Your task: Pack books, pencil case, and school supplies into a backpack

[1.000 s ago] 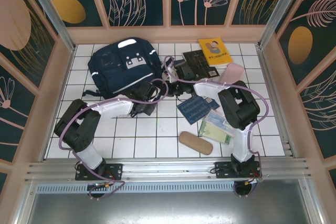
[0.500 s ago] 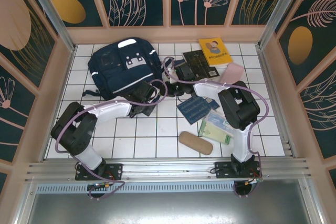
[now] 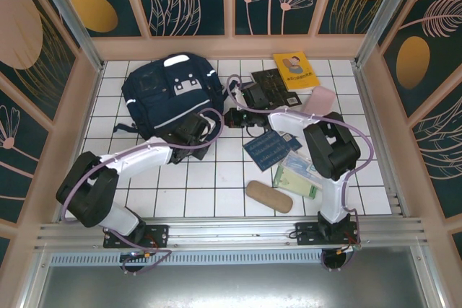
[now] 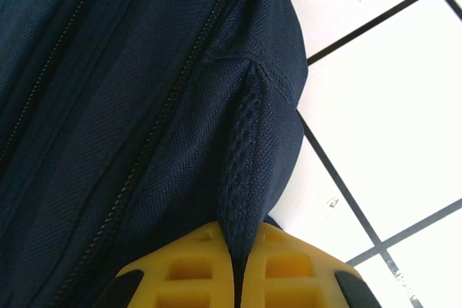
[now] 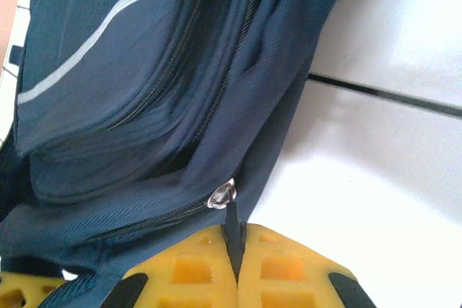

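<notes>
Top external view: the backpack lies at the far left of the white tiled table, grey patch facing up. The left gripper sits against the bag's near right corner. In the left wrist view its yellow fingers are pinched together on a ribbed fabric tab sewn into the bag's seam, beside a closed zipper line.

Just to the right, the right gripper meets the bag's right edge. In the right wrist view its jaws are clamped together on the black zipper pull, which hangs from a small metal ring. The right arm lies across the tiles between the bag and the loose items.

Further right, the black book lies behind that arm, with the yellow book just beside it at the far edge. The pink pouch rests near the arm's elbow. Nearer the front, a dark blue book and the pale green-white packet lie partly under the arm. The tan case lies apart from them, closest to the front edge.
</notes>
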Controlling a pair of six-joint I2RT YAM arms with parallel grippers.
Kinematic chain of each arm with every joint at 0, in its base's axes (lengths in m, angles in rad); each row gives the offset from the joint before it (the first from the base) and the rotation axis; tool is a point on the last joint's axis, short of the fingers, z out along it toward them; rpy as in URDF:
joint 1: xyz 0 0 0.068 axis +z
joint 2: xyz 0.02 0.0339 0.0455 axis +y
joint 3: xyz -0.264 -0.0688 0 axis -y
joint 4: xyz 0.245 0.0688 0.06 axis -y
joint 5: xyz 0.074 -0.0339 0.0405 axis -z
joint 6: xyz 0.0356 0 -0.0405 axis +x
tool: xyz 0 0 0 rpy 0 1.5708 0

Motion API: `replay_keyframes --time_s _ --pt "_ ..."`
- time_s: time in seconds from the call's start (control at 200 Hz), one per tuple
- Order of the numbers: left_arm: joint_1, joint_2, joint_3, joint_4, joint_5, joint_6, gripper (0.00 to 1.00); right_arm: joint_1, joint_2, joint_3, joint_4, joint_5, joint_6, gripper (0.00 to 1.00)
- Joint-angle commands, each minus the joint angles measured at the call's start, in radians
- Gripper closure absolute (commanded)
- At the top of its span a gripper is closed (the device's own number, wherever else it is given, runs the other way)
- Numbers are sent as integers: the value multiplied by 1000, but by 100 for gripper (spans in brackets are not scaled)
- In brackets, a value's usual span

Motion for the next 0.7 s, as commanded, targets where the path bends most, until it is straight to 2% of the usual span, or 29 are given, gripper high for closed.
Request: replay_keyframes --time_s 0.0,0.195,0.305,0.475,0.581,0.631,0.696 --pt "4 -58 -30 -105 -9 -18 100 -81 38 48 -12 160 -6 100" --pt "-34 -66 -30 -122 5 -5 100 -112 67 105 -29 140 -1 100" --pt "-67 -38 -2 -152 -51 8 100 -118 52 106 -50 161 -6 100" --pt "-78 -43 -12 -144 -127 8 100 -117 -48 -25 -25 204 4 100" --pt "-78 -48 -16 -134 -217 -28 100 -109 -116 -128 15 163 25 100" --pt "-77 -60 -21 -129 -274 -45 86 -93 -141 -163 23 148 30 100" --pt "-67 -79 -26 -124 -316 -55 61 -63 -168 -202 35 135 36 100"
